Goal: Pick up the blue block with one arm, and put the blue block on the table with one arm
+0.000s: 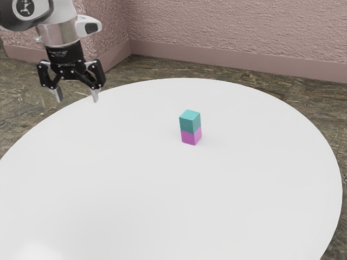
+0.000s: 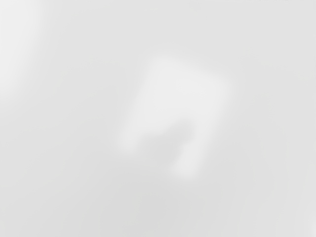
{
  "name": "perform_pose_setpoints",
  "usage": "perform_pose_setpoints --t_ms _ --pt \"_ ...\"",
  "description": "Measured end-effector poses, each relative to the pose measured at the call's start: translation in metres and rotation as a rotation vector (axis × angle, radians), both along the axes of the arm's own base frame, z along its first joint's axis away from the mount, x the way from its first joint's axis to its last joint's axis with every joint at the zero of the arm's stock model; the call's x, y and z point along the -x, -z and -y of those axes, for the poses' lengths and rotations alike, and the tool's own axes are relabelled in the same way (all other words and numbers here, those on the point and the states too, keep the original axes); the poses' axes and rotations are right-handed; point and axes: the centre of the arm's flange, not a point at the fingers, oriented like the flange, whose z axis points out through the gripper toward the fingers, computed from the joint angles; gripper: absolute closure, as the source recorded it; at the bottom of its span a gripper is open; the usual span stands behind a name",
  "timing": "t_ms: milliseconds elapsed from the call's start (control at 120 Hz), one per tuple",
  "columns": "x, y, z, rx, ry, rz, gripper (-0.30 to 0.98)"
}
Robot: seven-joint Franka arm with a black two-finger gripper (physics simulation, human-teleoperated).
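Gripper: the black gripper (image 1: 76,97) is at the upper left of the exterior view, well apart from the blocks; its two fingers stand spread with nothing between them, so it is released and empty.
Blue block: the blue block (image 1: 190,121), a teal shade, sits just above the centre of the exterior view, upright on top of the magenta block.
Magenta block: the magenta block (image 1: 191,136) stands directly under it, on the white round table (image 1: 119,189).
Wrist view: a pale surface, probably the tabletop, with a lighter soft-edged patch (image 2: 182,94) near the middle.
Step in hand: by my judgement, the reach for the blue block; the task looks to be at its start.
Approach: carry the hand across toward the exterior view's centre at a safe height, centre it over the blue block, turn the fingers square to two opposite faces, then come straight down.
Grip depth: close around the upper block alone, keeping the tips above the seam.
Risk: going too low could pinch both blocks; a sideways brush could topple the pair.
Lift and placing: rise straight up first, then set the blue block flat on bare table beside the magenta one.
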Motion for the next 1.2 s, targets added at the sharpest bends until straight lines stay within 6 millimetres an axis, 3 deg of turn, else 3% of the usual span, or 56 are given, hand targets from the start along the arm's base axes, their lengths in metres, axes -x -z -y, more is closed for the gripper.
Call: perform_pose_setpoints --t_ms 100,217,267,350,408,458,592,667,792,858,1033,1125,1200 --pt "-0.005 0.006 0.0 0.001 0.035 0.007 0.0" --pt "-0.043 0.054 0.0 -0.016 0.048 -0.067 0.0" --pt "-0.066 0.089 0.002 -0.025 0.046 -0.123 0.0" --pt "-0.108 0.126 0.006 -0.036 0.045 -0.141 0.0" --pt "-0.145 0.163 0.004 -0.054 0.051 -0.125 0.0" --pt "-0.182 0.181 0.002 -0.063 0.06 -0.077 0.0" --pt "-0.257 0.231 0.017 -0.068 0.136 0.056 0.0" --pt "-0.283 0.258 0.014 -0.064 0.167 0.118 0.0" --pt "-0.304 0.291 -0.014 -0.07 0.18 0.199 0.0" --pt "-0.317 0.296 -0.018 -0.073 0.2 0.263 0.0" --pt "-0.34 0.293 0.007 -0.054 0.275 0.403 0.0" --pt "-0.346 0.297 0.018 -0.044 0.305 0.451 0.0" --pt "-0.348 0.299 0.014 -0.045 0.314 0.474 0.0"
